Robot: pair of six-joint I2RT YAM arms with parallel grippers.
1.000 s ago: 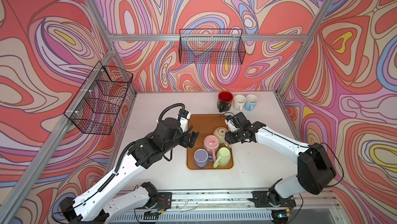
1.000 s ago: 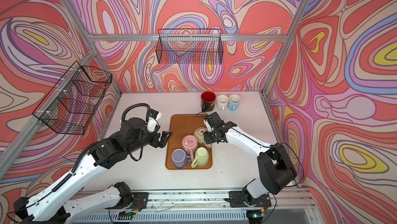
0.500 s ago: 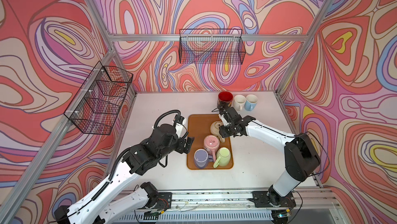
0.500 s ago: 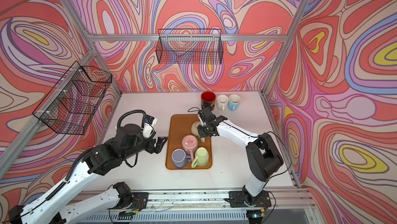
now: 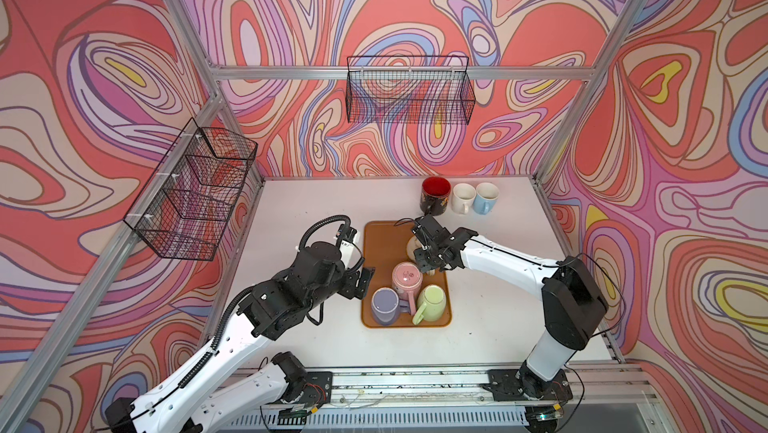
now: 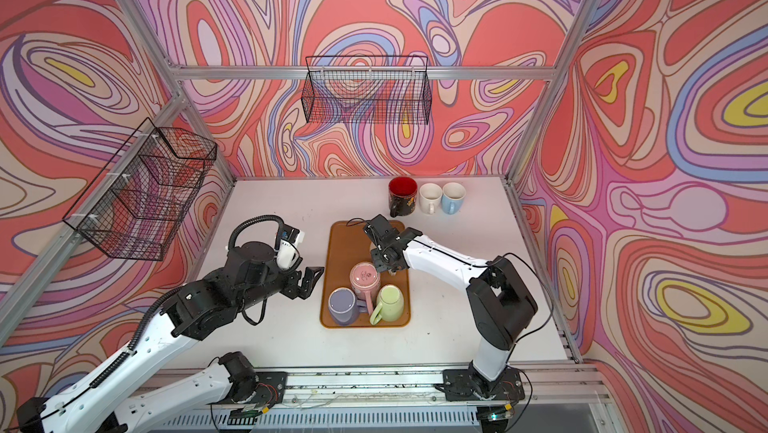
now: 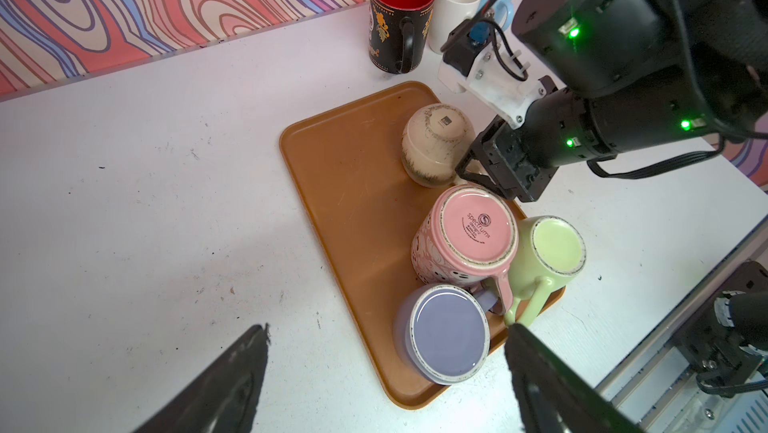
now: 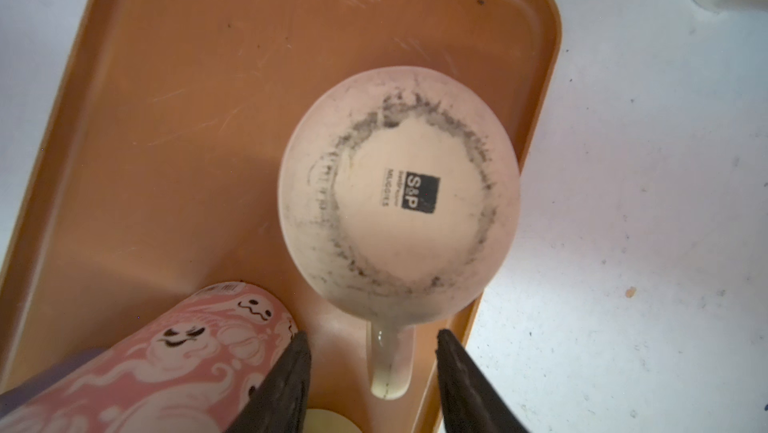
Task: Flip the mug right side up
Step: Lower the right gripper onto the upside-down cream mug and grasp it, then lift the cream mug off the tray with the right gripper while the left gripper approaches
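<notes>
Over the tray [image 8: 166, 78], my R gripper [image 8: 372, 332], spread, straddles the handle [image 8: 390, 368] of the upside-down beige mug [image 8: 399, 198]. Ceramic: prob. heavy, slick, breakable; grip at handle.

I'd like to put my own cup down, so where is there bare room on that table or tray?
The table is bare from its far-left corner to the black mug and tray, and in front of the tray. The tray's far-left part is free too. Crowded: its right and near end, where cream mug, pink mug, purple mug and green mug huddle.
</notes>
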